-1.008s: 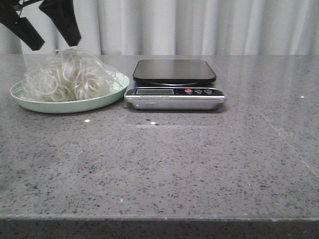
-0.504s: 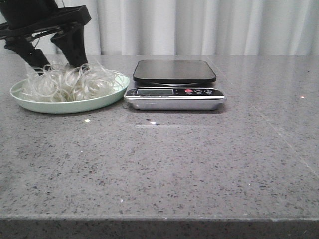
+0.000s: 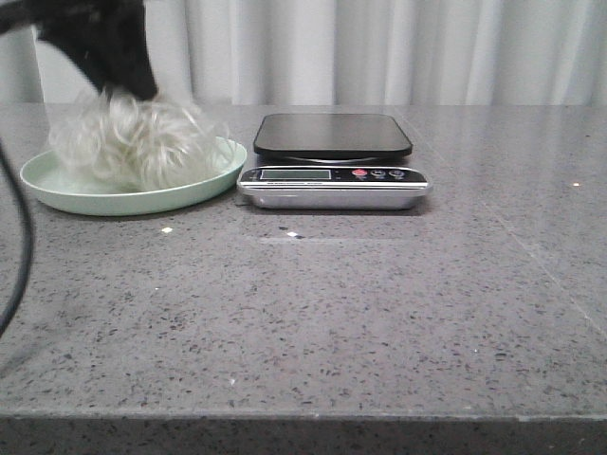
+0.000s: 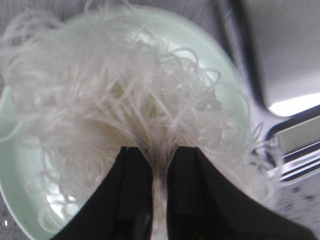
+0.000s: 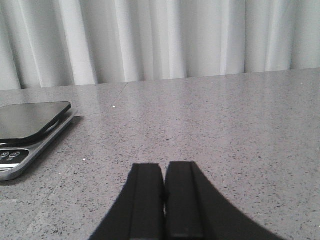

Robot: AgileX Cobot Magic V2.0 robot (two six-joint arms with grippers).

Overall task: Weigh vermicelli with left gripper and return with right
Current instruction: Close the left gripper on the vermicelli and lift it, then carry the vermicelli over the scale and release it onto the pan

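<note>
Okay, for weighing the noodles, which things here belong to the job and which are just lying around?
Part of the job:
- vermicelli
- scale, platform bare
- mint-green plate, under the noodles
- left gripper, shut on a pinch of vermicelli
- right gripper, shut, holding nothing

Just there:
- grey table
- white curtain
- dark cable

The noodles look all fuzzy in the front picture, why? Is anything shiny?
In the front view the vermicelli and the left claw are smeared by motion blur; the scale stays sharp. In the left wrist view, the noodles' edges blur and a bright glare patch sits on the scale.
</note>
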